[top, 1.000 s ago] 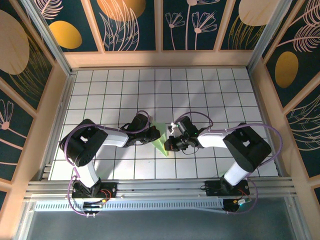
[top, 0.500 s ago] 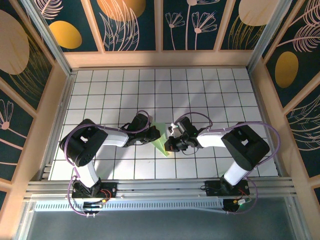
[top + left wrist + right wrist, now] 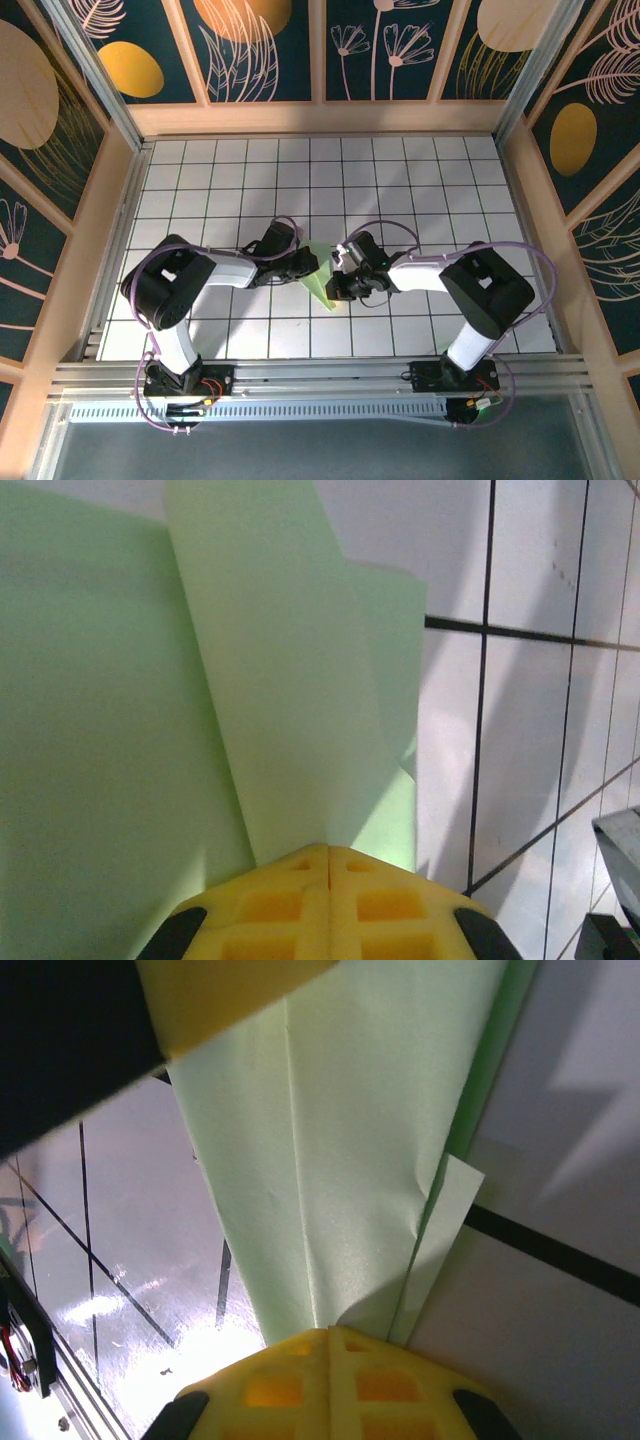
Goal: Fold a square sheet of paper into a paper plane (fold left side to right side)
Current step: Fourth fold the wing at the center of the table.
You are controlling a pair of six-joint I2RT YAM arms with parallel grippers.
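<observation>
Top view: the paper plane point(image 3: 321, 274) lies on the white grid table point(image 3: 420, 180), a little near of centre, in the gap between the two arms. It is a narrow pale green wedge. The long axis runs far to near, leaning slightly right toward the near end. The point faces the arm bases; the broad end faces the back wall. The left gripper point(image 3: 306, 268) meets its left flank and the right gripper point(image 3: 338, 284) meets its right flank close to the point, so the two heads sit just beside each other across the paper. Left wrist view: the left gripper point(image 3: 328, 856) has its yellow pads pressed together, a single seam between them, and a paler raised flap of the paper plane point(image 3: 290, 680) narrows down to their tips. Right wrist view: the right gripper point(image 3: 328, 1334) is likewise pressed together, and a centre crease in the paper plane point(image 3: 350, 1140) runs straight to the seam. Both sets of tips touch the paper; I cannot tell whether a layer is nipped between the pads.
</observation>
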